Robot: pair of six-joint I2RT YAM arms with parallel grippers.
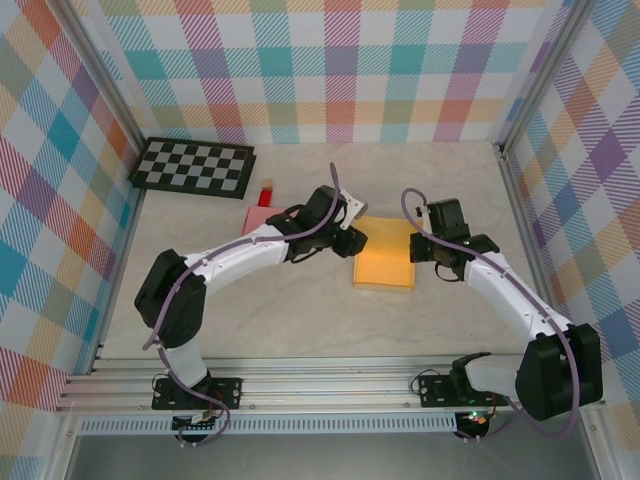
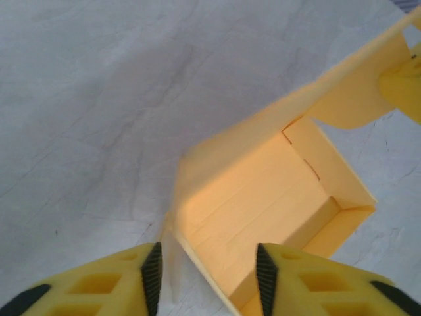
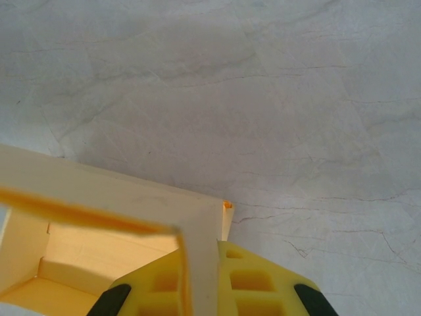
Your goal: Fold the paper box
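Top view: arm bases sit nearest, on the near rail, and both arms reach fwd to the table (image 1: 300,320) ctr. The paper box (image 1: 385,258) lies there, orange. The left pincer (image 1: 350,235) is at its left edge and the right pincer (image 1: 425,250) at its right. A pink sheet (image 1: 258,215) and a checkerboard (image 1: 195,165) sit apart, far left.

Left wrist: left pincer (image 2: 208,276) is spread wide, straddling a box corner wall w/o pinching it, so it holds nothing. Tray floor shows w/ side walls up. A long flap w/ a rounded tab stands raised on the far side.

Right wrist: right pincer (image 3: 197,289) is clamped on a box wall, paper sandwiched btwn the fingers.

Progress, my read: walls mostly formed, but the lid flap isn't folded over or tucked yet. Prob. past halfway.
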